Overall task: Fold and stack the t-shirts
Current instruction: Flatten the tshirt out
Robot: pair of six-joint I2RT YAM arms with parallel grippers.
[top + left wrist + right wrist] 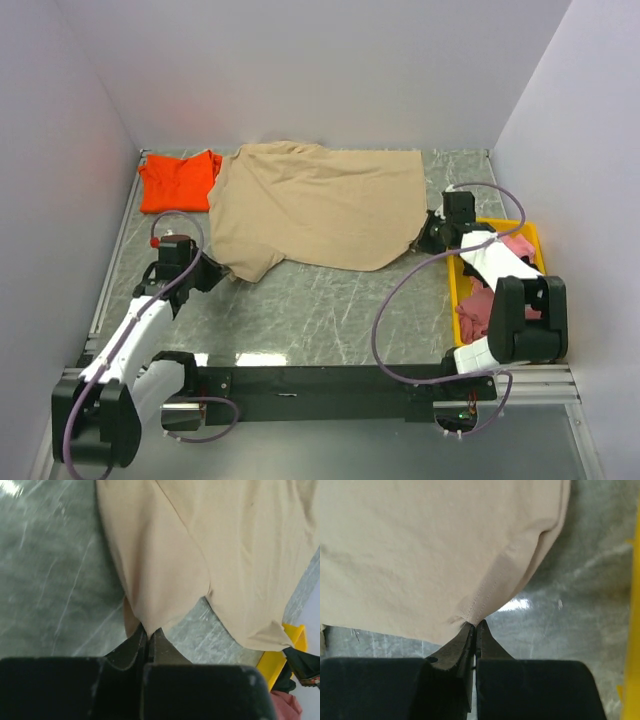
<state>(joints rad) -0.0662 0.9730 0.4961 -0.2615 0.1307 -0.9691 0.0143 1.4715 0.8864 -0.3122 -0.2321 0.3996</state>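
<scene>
The tan t-shirt (pixel 320 205) lay spread across the far middle of the table (pixel 320 310), its long axis running left to right between the arms. The left gripper (pixel 212 272) pinched its near-left corner, and the right gripper (pixel 428 236) pinched its right hem.

No text, label, brand, number or sign can be read: none on the tan t-shirt (pixel 320 205), on the orange-red t-shirt (pixel 178 182) at ten o'clock, or on the yellow tray (pixel 455 295) at three o'clock.

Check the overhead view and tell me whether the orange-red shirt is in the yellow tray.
No: the orange-red shirt lies on the table at the far left, beside the tan shirt; the yellow tray sits at the right.
</scene>
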